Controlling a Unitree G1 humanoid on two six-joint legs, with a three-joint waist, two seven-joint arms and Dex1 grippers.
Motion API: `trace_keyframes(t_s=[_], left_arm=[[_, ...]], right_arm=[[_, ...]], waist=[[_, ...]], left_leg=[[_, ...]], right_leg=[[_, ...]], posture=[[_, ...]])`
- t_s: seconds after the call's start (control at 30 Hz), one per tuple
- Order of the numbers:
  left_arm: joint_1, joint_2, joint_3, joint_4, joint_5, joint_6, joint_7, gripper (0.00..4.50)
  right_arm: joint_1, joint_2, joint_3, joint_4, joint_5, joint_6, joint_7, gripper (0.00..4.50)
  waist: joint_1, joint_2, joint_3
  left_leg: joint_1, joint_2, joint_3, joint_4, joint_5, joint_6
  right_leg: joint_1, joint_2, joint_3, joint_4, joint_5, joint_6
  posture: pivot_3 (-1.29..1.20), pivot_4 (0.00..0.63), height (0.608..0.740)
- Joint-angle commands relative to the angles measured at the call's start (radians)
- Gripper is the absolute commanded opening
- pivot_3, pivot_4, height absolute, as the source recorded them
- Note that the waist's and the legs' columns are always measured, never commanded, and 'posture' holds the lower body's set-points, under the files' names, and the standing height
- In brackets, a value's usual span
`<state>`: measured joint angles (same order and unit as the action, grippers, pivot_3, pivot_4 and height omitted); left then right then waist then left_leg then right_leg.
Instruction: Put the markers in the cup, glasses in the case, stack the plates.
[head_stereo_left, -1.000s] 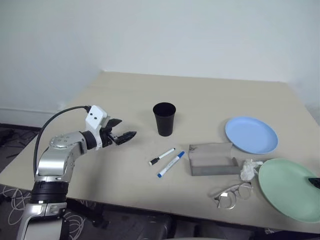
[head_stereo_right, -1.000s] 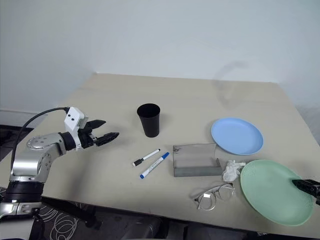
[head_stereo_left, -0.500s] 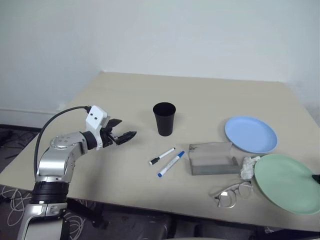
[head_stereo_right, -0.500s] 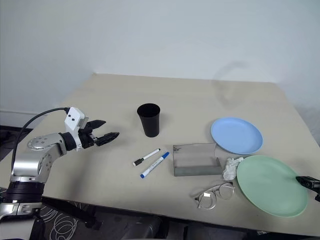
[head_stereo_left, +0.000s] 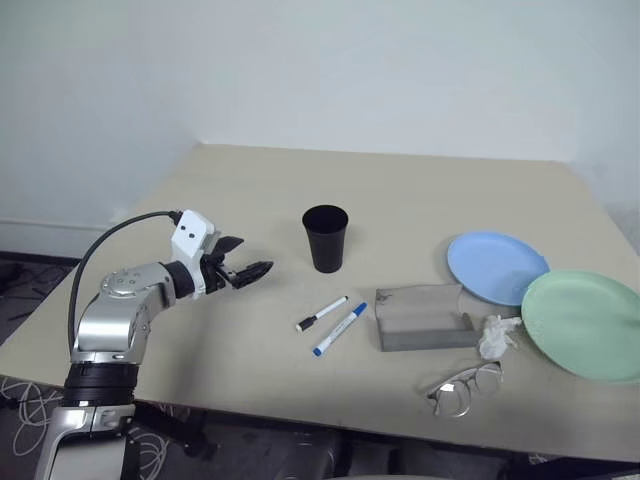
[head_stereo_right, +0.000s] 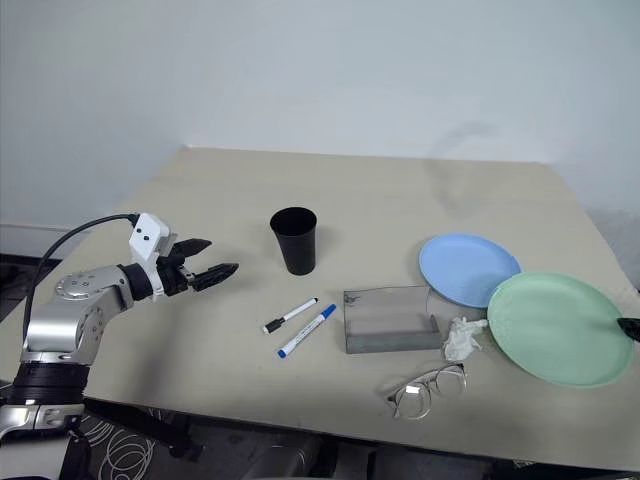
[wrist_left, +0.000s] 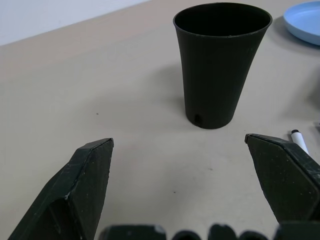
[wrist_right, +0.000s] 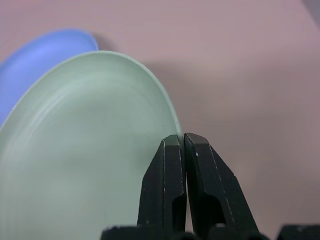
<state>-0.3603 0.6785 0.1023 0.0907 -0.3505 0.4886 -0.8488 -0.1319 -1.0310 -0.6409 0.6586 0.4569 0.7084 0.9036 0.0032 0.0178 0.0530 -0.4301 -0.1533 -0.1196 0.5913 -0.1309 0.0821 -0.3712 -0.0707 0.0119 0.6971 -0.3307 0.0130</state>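
From the head views, the tabletop (head_stereo_left: 420, 190) carries one black cup (head_stereo_left: 326, 238), two markers, two plates, one grey case (head_stereo_left: 422, 317), one pair of glasses (head_stereo_left: 463, 388) and one crumpled tissue (head_stereo_left: 497, 336). The black-capped marker (head_stereo_left: 322, 313) and the blue-capped marker (head_stereo_left: 340, 328) lie side by side just in front of the cup, between it and the near edge. The case sits to their right, with the tissue touching its right end and the glasses nearer the edge, apart from it. The blue plate (head_stereo_left: 492, 266) lies flat behind the case; the green plate (head_stereo_left: 585, 324) overlaps its right rim. The left gripper (head_stereo_left: 243, 272) hangs over the tabletop left of the cup, fingers spread wide and holding nothing.

The left wrist view looks between those wide fingers (wrist_left: 85, 187) at the upright, hollow cup, with a marker tip (wrist_left: 299, 139) and a sliver of the blue plate at one margin.

The right wrist view gives what the head views miss: the right gripper (wrist_right: 182, 145) has its fingers pinched narrow on the green plate's rim, the blue plate lying beyond it.
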Motion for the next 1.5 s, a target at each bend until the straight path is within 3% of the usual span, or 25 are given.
trace_keyframes(t_s=[0.03, 0.37, 0.6, 1.03, 1.5], left_arm=[[-0.034, 0.007, 0.018, -0.004, 0.002, -0.021, 0.003, 4.50], [-0.061, 0.004, 0.011, 0.017, 0.008, -0.030, 0.004, 4.50], [-0.036, 0.007, 0.032, -0.020, -0.001, -0.020, 0.023, 4.50], [-0.009, 0.022, 0.052, -0.047, -0.011, -0.009, 0.036, 4.50], [-0.035, 0.023, 0.039, -0.019, -0.001, -0.015, 0.022, 4.50]], right_arm=[[-0.088, 0.013, -0.017, -0.053, 0.046, 0.009, -0.031, 0.03], [-0.381, 0.141, 0.145, -0.139, 0.024, 0.137, -0.222, 0.03], [-0.506, 0.296, 0.287, -0.070, -0.096, 0.037, -0.390, 0.03], [-0.564, 0.283, 0.280, 0.090, -0.130, -0.057, -0.432, 0.03], [-0.485, 0.275, 0.288, -0.007, -0.125, -0.003, -0.440, 0.03]], waist=[[0.000, 0.000, 0.000], [-0.001, 0.000, 0.000], [0.007, -0.001, 0.000], [0.006, 0.000, 0.000], [0.006, 0.000, 0.000]], left_leg=[[0.000, 0.000, 0.000, 0.000, 0.000, 0.000], [0.000, 0.000, 0.000, 0.000, -0.001, 0.001], [0.000, 0.000, 0.000, 0.000, 0.000, 0.002], [0.000, 0.000, -0.001, 0.000, 0.001, 0.004], [0.001, 0.000, -0.001, 0.000, 0.001, 0.004]], right_leg=[[0.000, 0.000, 0.000, 0.000, 0.000, 0.000], [-0.001, 0.000, 0.000, 0.000, 0.002, 0.002], [-0.002, 0.001, 0.000, -0.001, 0.007, 0.001], [-0.003, 0.004, 0.003, -0.002, 0.011, 0.005], [-0.003, 0.004, 0.003, -0.002, 0.013, 0.004]], posture=[[0.00, 0.000, 0.722], [0.00, 0.000, 0.722], [0.00, 0.000, 0.722], [0.00, 0.000, 0.722], [0.00, 0.000, 0.722]])
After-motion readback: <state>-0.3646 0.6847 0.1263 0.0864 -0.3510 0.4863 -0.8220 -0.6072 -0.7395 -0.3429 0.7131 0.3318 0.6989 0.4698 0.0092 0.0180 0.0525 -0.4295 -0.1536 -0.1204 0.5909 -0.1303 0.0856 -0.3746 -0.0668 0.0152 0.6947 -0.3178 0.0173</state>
